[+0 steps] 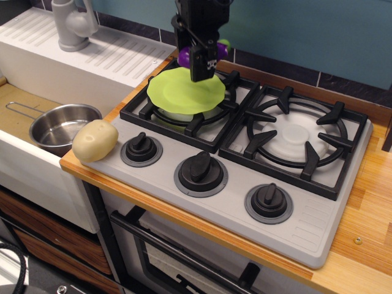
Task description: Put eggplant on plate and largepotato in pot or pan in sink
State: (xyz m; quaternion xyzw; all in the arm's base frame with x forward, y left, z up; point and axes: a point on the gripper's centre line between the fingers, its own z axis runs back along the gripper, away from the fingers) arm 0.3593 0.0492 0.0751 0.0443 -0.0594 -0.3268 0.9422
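Observation:
The lime-green plate (184,93) lies on the left stove burner. My black gripper (201,68) hangs over the plate's far edge, shut on the purple eggplant (185,56), which shows on both sides of the fingers with its green stem cap (223,44) to the right. The eggplant is held just above the plate. The tan largepotato (95,139) rests on the wooden counter corner at the stove's front left. The shiny steel pot (58,127) with its wire handle sits in the sink (18,98), just left of the potato.
A grey faucet (73,24) stands on the ribbed white drainboard (116,55) behind the sink. The black stove grates (294,138) cover two burners, with three knobs (201,171) along the front. Wooden counter (373,202) runs on the right.

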